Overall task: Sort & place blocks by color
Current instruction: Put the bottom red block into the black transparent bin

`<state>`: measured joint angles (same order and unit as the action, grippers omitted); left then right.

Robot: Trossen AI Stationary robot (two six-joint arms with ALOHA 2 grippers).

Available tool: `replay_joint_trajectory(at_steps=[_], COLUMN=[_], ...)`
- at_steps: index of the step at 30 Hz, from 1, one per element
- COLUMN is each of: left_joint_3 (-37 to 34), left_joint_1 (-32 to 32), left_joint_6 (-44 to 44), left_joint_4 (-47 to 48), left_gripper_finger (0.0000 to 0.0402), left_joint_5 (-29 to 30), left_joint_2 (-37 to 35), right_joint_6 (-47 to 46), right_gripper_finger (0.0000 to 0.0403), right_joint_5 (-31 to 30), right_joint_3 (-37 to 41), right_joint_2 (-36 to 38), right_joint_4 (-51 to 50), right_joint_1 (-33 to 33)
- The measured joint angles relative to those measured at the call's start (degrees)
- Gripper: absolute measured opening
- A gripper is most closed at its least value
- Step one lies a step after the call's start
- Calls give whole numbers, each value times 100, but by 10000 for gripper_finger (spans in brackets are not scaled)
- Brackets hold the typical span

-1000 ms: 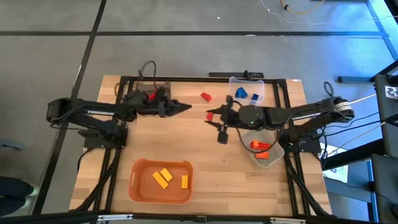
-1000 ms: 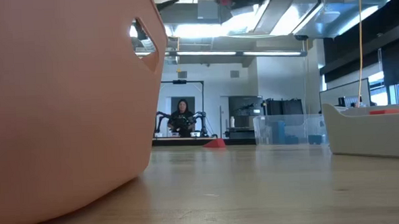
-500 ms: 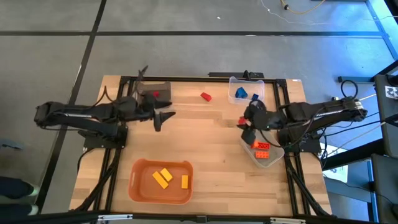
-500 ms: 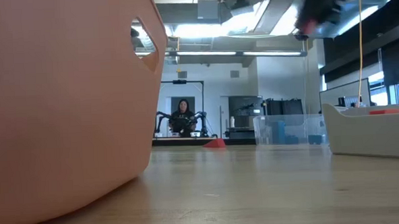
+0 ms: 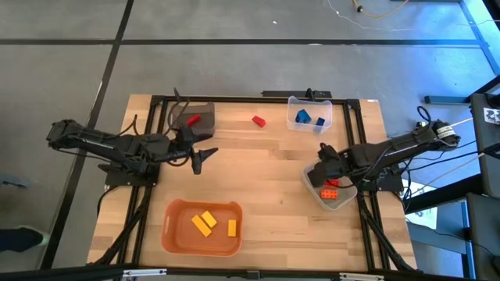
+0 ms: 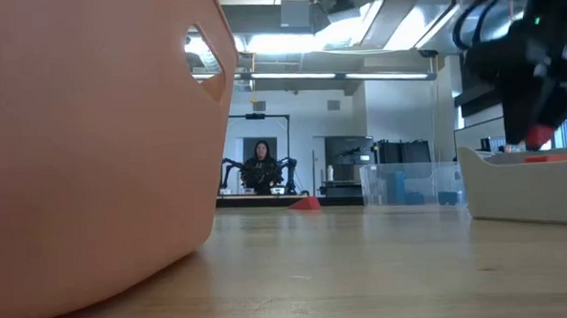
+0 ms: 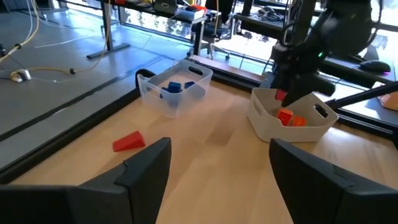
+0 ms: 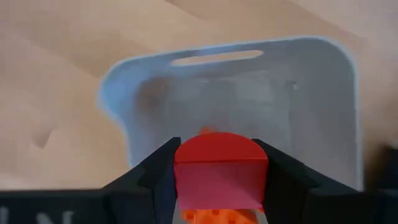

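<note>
Left gripper (image 5: 201, 158): your left arm waits over the table's left side, near the dark bin (image 5: 195, 115); the fingers stand apart with nothing between them.

Dark bin: one red block (image 5: 193, 121) lies inside it.

Orange bin (image 5: 175, 234): at the near edge, holding three yellow-to-orange blocks (image 5: 205, 222).

Loose red block (image 5: 258, 121): on bare wood at the far side, between the dark bin and the clear bin (image 5: 290, 103), unsorted. I judge it your next pick.

Clear bin: two blue blocks (image 5: 302, 117) sit in it.

Right gripper (image 8: 220, 169): the fingers are clamped on a red piece (image 8: 219, 168), hovering over the white bin (image 8: 323, 106), which sits on the table's right side.

Step in hand: dropping that piece among the red and orange blocks (image 5: 329, 184) already there.

Doing it well: keep the gripper over the bin's middle, clear of the wall. Lower it before you part the fingers, so the piece does not bounce out.

Hard to make out: the held piece's exact shape, since the fingers cover its sides. Its height above the bin floor is unclear. In the low view the orange bin blocks the table's left.
</note>
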<state>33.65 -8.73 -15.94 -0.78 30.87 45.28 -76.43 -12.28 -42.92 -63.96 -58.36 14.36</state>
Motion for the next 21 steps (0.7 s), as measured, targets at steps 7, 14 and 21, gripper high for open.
replay_joint_trajectory(at_steps=[7, 14, 21], left_joint_3=[0, 0, 0], left_joint_1=[2, 2, 2], left_joint_6=[-41, -40, -39], left_joint_4=[-6, -8, -10], left_gripper_finger=[263, 263, 263], left_joint_5=[2, 28, 151], left_joint_2=[0, 2, 2], right_joint_6=[-454, -430, -376], right_gripper_finger=[176, 191, 233], right_joint_5=[-95, -220, -193], right_joint_3=[585, 682, 680], right_joint_2=[15, -3, 34], right_joint_4=[737, 741, 712], right_joint_1=[-142, -150, -150])
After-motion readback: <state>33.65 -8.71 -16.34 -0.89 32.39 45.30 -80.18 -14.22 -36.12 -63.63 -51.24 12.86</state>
